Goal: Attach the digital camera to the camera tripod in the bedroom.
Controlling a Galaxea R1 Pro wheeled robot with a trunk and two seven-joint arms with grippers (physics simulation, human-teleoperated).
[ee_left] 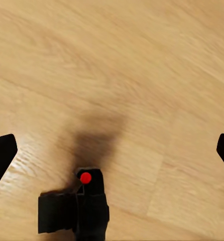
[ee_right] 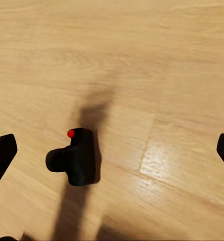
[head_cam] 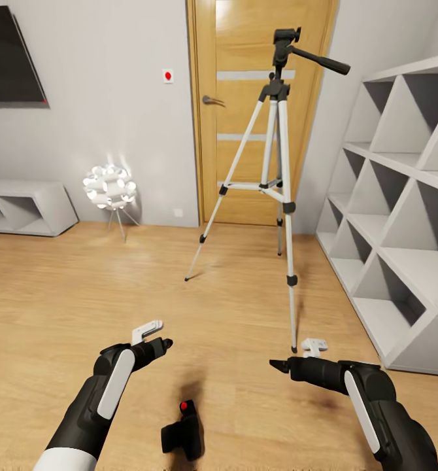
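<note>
Lying on the wood floor, the digital camera (head_cam: 183, 435) sits before the camera tripod (head_cam: 274, 183), between the spread-fingered, empty left gripper (head_cam: 155, 335) and right gripper (head_cam: 297, 354).

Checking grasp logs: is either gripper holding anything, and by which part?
Nothing is held. Left gripper and right gripper are open; the digital camera lies on the floor.

We see a light wood plank floor (head_cam: 62, 294) with visible grain and a soft sheen, and on it the digital camera (head_cam: 183, 435) looks like matt black plastic with a glossy red button. The camera tripod (head_cam: 278, 190) has smooth silver metallic legs with matt black joints and head. Behind it the door (head_cam: 258, 39) is warm oak-look wood with frosted strips, beside a matt white shelf (head_cam: 402, 216).
</note>
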